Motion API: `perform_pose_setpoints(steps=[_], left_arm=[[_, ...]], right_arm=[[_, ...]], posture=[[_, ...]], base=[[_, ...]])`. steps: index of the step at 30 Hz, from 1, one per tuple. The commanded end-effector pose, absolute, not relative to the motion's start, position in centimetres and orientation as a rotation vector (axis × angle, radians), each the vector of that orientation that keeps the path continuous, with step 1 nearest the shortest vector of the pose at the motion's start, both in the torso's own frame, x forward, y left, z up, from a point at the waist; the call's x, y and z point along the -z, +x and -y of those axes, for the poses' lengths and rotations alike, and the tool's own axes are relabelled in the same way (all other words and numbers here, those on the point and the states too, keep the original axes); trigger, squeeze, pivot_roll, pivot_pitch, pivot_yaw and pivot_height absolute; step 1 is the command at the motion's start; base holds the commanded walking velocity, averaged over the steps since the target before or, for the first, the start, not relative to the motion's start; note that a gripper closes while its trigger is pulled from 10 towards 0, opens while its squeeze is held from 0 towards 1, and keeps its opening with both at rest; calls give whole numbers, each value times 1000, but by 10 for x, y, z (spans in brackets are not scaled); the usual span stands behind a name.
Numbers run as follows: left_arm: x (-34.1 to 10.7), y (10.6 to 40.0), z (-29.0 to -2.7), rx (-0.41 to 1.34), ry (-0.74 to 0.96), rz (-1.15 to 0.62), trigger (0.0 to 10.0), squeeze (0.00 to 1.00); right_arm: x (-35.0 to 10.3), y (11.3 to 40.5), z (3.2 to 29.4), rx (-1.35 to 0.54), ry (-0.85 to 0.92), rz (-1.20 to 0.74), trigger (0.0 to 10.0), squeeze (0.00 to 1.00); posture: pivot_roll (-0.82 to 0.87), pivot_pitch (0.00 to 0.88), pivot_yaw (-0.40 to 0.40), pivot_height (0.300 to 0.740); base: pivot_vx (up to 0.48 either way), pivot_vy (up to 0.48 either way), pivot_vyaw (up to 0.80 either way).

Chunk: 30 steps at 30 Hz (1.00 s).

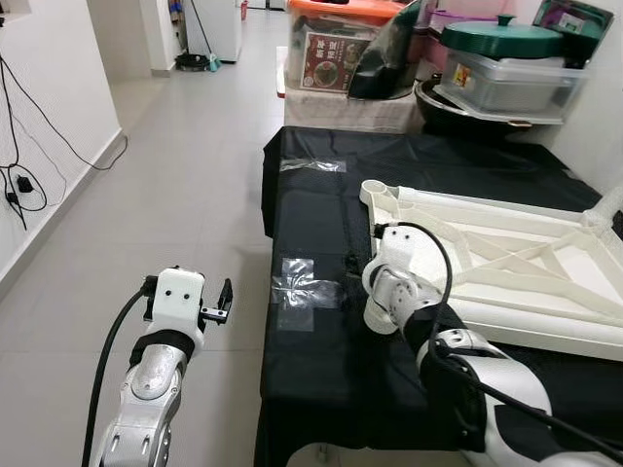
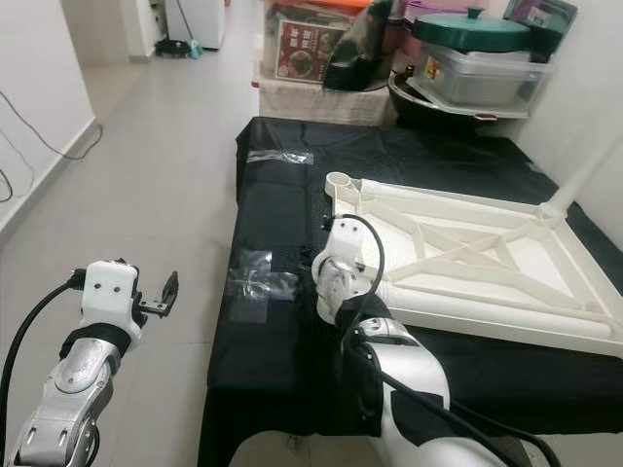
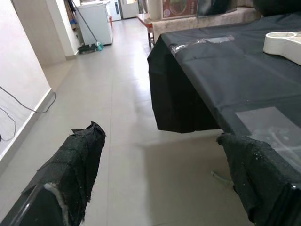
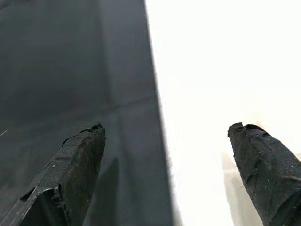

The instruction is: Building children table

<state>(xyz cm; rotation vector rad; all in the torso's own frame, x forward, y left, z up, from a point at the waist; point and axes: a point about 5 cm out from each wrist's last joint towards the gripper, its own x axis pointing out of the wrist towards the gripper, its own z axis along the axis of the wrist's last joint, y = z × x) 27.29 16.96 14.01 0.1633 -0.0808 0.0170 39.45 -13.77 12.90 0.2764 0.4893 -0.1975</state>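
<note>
Black cloth (image 1: 331, 370) covers a low surface on grey tiles (image 1: 185, 175); both grippers (image 3: 162, 176) (image 4: 167, 174) gape, empty.

1 white table frame (image 1: 506, 263), 1 black cloth (image 1: 331, 360), 2 tape patches (image 1: 302, 289), 1 green lid (image 1: 501, 39).

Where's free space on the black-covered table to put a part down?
Bare black cloth runs down the left strip beside the white tabletop frame, around the clear tape patches, and across the far end near the storage boxes. The right half is crowded: the frame fills it, and the right gripper hovers open at the frame's left edge. The left gripper is off the table, over the floor.
</note>
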Motion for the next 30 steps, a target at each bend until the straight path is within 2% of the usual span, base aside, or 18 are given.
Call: perform_pose_setpoints(steps=[1, 4, 7, 11, 13, 17, 18, 25, 27, 30], left_arm=[[-137, 274, -172, -14, 173, 59, 10000, 0], [-137, 275, -171, -10, 175, 58, 10000, 0], [-138, 276, -170, -4, 174, 58, 10000, 0], [-138, 276, -170, -3, 171, 57, 10000, 0], [-137, 277, -169, -3, 168, 55, 10000, 0], [-136, 277, -168, -2, 168, 53, 10000, 0], [-136, 277, -168, -3, 168, 53, 10000, 0], [-136, 276, -169, -7, 167, 52, 10000, 0], [-135, 276, -169, -9, 167, 49, 10000, 0], [-135, 276, -168, -7, 167, 47, 10000, 0]], right_arm=[[-131, 395, 138, 213, 299, -485, 10000, 0], [-135, 397, 134, 179, 300, -482, 10000, 0], [-127, 392, 106, 25, 379, -586, 10000, 0], [-124, 389, 96, -16, 434, -643, 10000, 0], [-123, 387, 87, -96, 373, -660, 10000, 0], [-115, 382, 85, -147, 294, -707, 10000, 0], [-114, 382, 88, -155, 287, -704, 0, 0], [-111, 381, 96, -201, 218, -678, 0, 0], [-102, 377, 103, -308, 69, -682, 0, 0], [-94, 373, 108, -360, -14, -699, 0, 0]], posture=[[200, 0, -120, 740], [196, 0, -123, 740], [192, 0, -128, 740], [192, 0, -128, 740], [188, 0, -134, 740], [192, 0, -146, 740], [195, 0, -153, 740], [193, 0, -154, 740], [184, 0, -152, 740], [176, 0, -149, 740]], base=[[0, 0, 0], [0, 0, 0], [0, 0, 0], [0, 0, 0], [0, 0, 0], [0, 0, 0], [0, 0, 0], [0, 0, 0], [0, 0, 0], [0, 0, 0]])
